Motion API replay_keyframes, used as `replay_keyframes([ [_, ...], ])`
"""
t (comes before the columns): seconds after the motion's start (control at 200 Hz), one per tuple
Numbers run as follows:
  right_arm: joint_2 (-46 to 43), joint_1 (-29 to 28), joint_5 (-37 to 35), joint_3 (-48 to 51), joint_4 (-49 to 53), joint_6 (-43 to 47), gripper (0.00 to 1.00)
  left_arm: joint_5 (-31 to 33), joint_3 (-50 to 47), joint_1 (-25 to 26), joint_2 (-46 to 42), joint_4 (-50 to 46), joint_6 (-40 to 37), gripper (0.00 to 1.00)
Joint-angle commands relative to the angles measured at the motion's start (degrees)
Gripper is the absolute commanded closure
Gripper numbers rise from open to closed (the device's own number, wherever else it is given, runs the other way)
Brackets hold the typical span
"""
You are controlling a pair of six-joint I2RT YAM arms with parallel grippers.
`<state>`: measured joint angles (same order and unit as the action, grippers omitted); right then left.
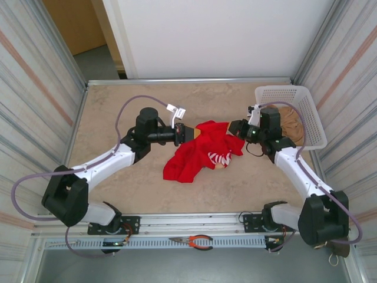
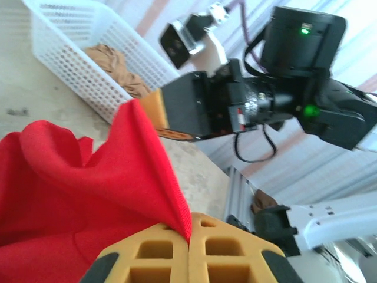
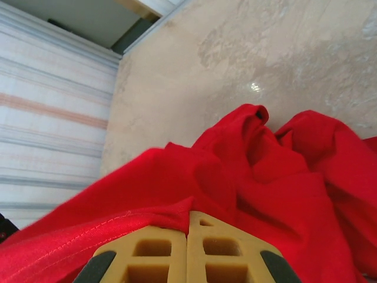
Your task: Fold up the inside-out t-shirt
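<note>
- The step in hand is judged to be the opening-out of the inside-out t-shirt (image 1: 200, 152). It is gripped at two edges, but it is not yet spread and no fold has been made.
- The t-shirt is bunched in a heap at the middle of the table (image 1: 118, 100), with white lettering (image 1: 219, 158) exposed on its 4 o'clock side.
- The left gripper (image 1: 187, 133) is clamped on the heap's 10 o'clock edge. In the left wrist view a ridge of red cloth is pinched between the yellow pads (image 2: 153, 253).
- The right gripper (image 1: 235, 128) is clamped on the 2 o'clock edge. In the right wrist view a stitched hem is caught between its pads (image 3: 153, 259).
- The left arm is reached out from the 7 o'clock corner, its gripper laid nearly level and pointed toward 3 o'clock. The right arm is reached out from 5 o'clock, its gripper pointed toward 9 o'clock. The two grippers face each other, near together.
- For the next move, the grippers would need to be lifted and drawn apart toward 9 and 3 o'clock until the cloth hangs flat. Both pinches are thin, so slipping is a risk.
- The white basket (image 1: 294, 94) at 2 o'clock, with a tan garment (image 1: 293, 121) in it, lies just beside the right arm and should be cleared.
</note>
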<state>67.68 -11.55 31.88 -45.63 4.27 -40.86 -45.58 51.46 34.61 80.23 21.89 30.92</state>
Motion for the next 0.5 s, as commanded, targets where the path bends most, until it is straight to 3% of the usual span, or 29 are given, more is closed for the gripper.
replay_keyframes([
  [0.0, -0.2, -1.8, 2.8, -0.2, -3.5, -1.6, 1.0, -5.8, 0.3, -0.5, 1.3, 3.4, 1.6, 0.89],
  [0.16, -2.0, -5.2, 1.9, -1.7, -0.6, -0.2, 1.0, 0.6, -3.3, -3.7, 2.0, 5.0, 4.1, 0.57],
  [0.371, -3.0, -7.3, 0.8, -0.9, 0.6, -0.2, 1.0, 8.2, -7.1, -3.7, -0.5, 2.4, 4.1, 0.52],
  [0.491, -3.6, -8.4, -0.1, -0.8, 1.0, -0.3, 1.0, 21.7, -7.4, 2.8, -5.0, -5.9, -1.4, 0.48],
])
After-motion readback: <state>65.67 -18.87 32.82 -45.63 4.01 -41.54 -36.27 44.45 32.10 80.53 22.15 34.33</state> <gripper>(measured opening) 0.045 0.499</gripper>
